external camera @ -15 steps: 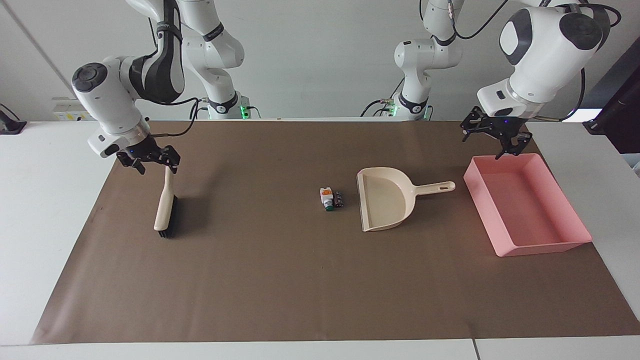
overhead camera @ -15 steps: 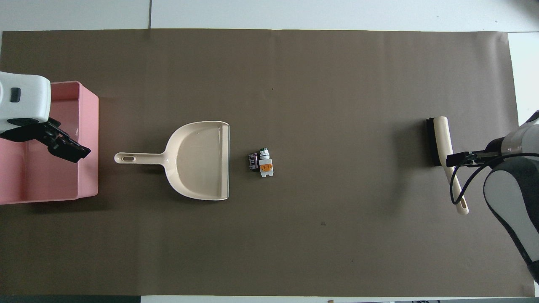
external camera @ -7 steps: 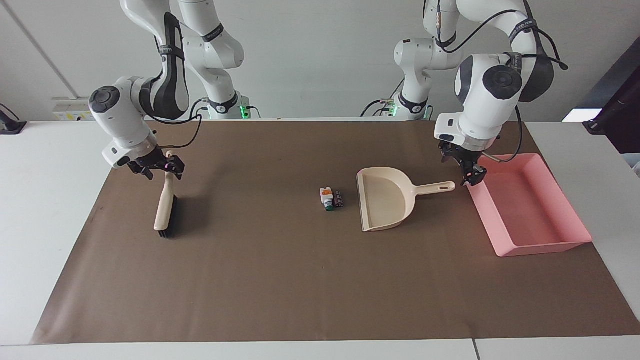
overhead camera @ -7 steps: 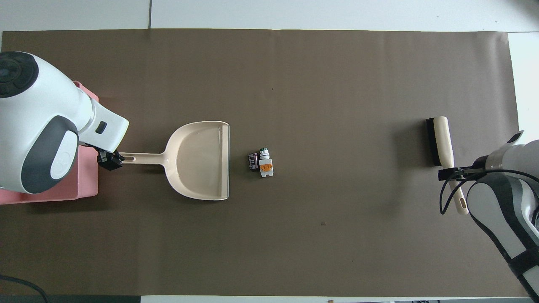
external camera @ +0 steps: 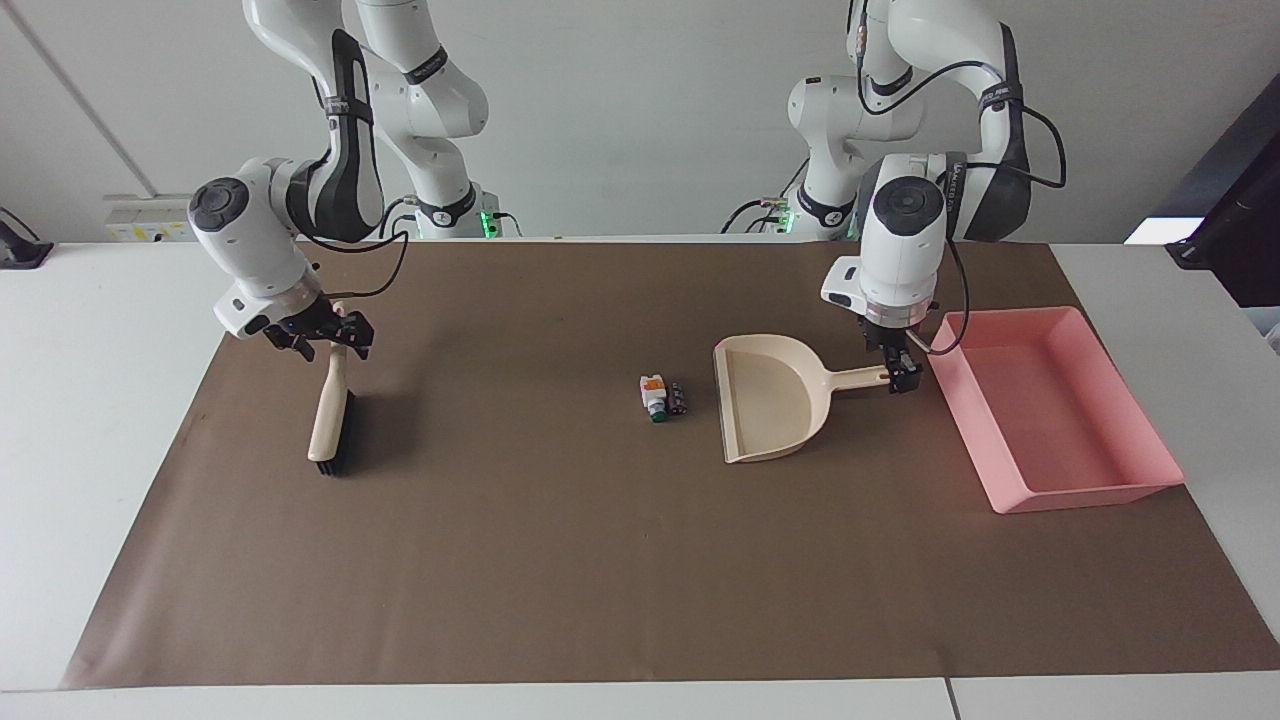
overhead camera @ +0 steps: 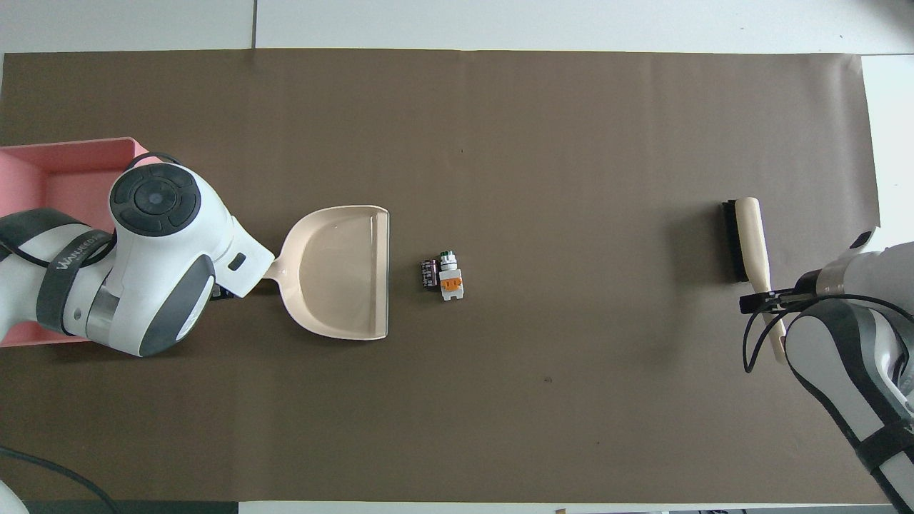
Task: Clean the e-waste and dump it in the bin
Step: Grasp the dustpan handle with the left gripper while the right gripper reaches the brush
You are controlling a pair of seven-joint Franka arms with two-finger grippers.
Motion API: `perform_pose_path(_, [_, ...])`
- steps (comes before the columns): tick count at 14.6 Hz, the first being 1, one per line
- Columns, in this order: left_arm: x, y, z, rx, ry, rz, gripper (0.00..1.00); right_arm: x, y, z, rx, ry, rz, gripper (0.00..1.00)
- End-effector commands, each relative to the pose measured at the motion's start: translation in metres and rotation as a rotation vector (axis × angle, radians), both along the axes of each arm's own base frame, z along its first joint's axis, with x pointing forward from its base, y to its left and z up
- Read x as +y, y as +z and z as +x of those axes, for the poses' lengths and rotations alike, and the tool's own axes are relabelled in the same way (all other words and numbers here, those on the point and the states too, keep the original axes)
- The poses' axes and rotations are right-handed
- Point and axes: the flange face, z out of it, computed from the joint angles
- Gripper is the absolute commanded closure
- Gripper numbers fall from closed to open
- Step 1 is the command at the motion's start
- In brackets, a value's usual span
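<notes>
The e-waste lies mid-mat as two bits side by side: a white piece (external camera: 652,392) (overhead camera: 450,280) with orange and green marks, and a dark cylinder (external camera: 678,397) (overhead camera: 428,274). The beige dustpan (external camera: 765,400) (overhead camera: 335,271) lies beside them, its mouth toward them. My left gripper (external camera: 897,377) is down at the tip of the dustpan's handle; in the overhead view the arm covers it. The pink bin (external camera: 1040,420) (overhead camera: 71,171) stands at the left arm's end. My right gripper (external camera: 320,342) (overhead camera: 765,300) sits at the handle of the brush (external camera: 330,420) (overhead camera: 746,235).
A brown mat (external camera: 550,550) covers most of the white table. The brush lies on it toward the right arm's end, bristles down on the mat. The bin holds nothing that shows.
The left arm has swung from over the bin's edge to the end of the dustpan's handle and come down. The right gripper has settled lower on the brush handle. Nothing on the mat has moved.
</notes>
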Motion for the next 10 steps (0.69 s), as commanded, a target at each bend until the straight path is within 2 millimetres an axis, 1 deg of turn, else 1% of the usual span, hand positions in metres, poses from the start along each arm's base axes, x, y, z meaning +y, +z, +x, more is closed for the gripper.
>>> perform_pose_path(1, [-0.003, -0.011, -0.009, 0.001, -0.048, 0.018, 0.21, -0.002, 0.001, -0.004, -0.013, 0.043, 0.020, 0.64])
perform_pose_path(2, [-0.002, -0.017, -0.013, 0.013, -0.055, 0.028, 0.21, -0.001, 0.002, -0.003, -0.013, 0.036, 0.020, 0.91])
perform_pose_path(3, [-0.006, -0.023, -0.018, 0.023, -0.069, 0.039, 0.22, 0.000, 0.002, -0.003, -0.013, 0.016, 0.019, 1.00])
perform_pose_path(7, [-0.021, -0.042, -0.024, 0.027, -0.079, 0.038, 0.25, 0.003, 0.005, 0.000, -0.004, 0.003, 0.022, 1.00])
perform_pose_path(8, [-0.025, -0.045, -0.024, 0.026, -0.081, 0.037, 0.25, 0.003, 0.013, 0.004, 0.002, -0.006, 0.036, 1.00])
perform_pose_path(9, [-0.027, -0.047, -0.025, 0.026, -0.081, 0.038, 0.25, 0.007, 0.028, 0.013, 0.015, -0.014, 0.051, 1.00])
perform_pose_path(10, [-0.026, -0.047, -0.024, 0.026, -0.076, 0.037, 0.25, 0.019, 0.047, 0.023, 0.025, -0.021, 0.054, 1.00])
